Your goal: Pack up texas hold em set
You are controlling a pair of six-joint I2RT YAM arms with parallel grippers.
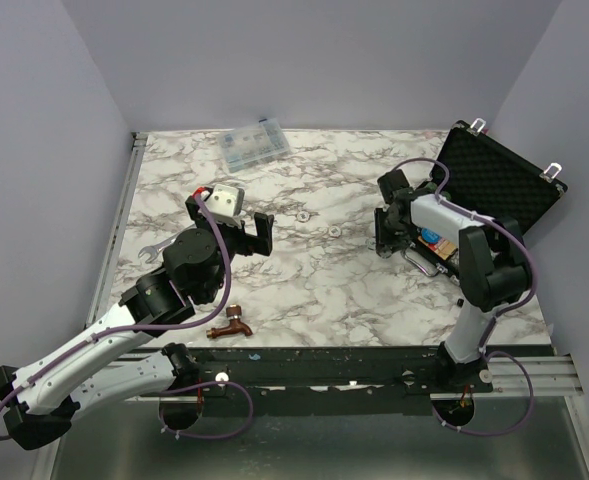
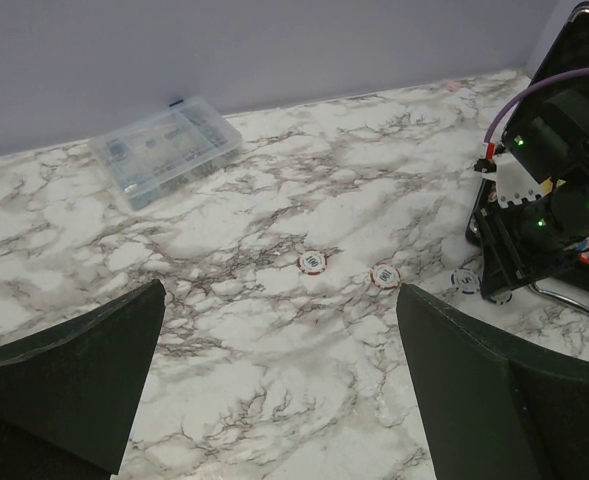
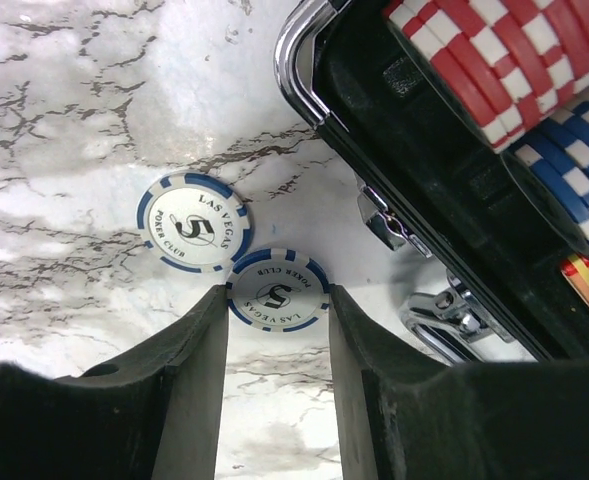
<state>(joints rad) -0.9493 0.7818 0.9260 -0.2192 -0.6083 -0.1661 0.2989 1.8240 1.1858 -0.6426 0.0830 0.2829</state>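
Observation:
The black hard case (image 1: 504,180) lies open at the right, lid up. In the right wrist view its front wall (image 3: 424,150) holds red-and-white chip rows (image 3: 494,50) and blue ones (image 3: 574,170). My right gripper (image 3: 277,300) is low beside the case front (image 1: 386,245), its fingertips closed on the edges of a blue "5" chip (image 3: 277,290). A second blue "5" chip (image 3: 196,222) lies flat just beyond it. Two red "100" chips (image 2: 313,262) (image 2: 385,275) lie mid-table (image 1: 303,213). My left gripper (image 2: 279,380) is open and empty, above the table left of them (image 1: 244,235).
A clear plastic compartment box (image 1: 254,147) sits at the back left. A copper faucet (image 1: 232,325) lies near the front edge and a small wrench (image 1: 154,250) at the left. The case's chrome handle (image 3: 294,50) and latch (image 3: 444,310) are close to my right fingers.

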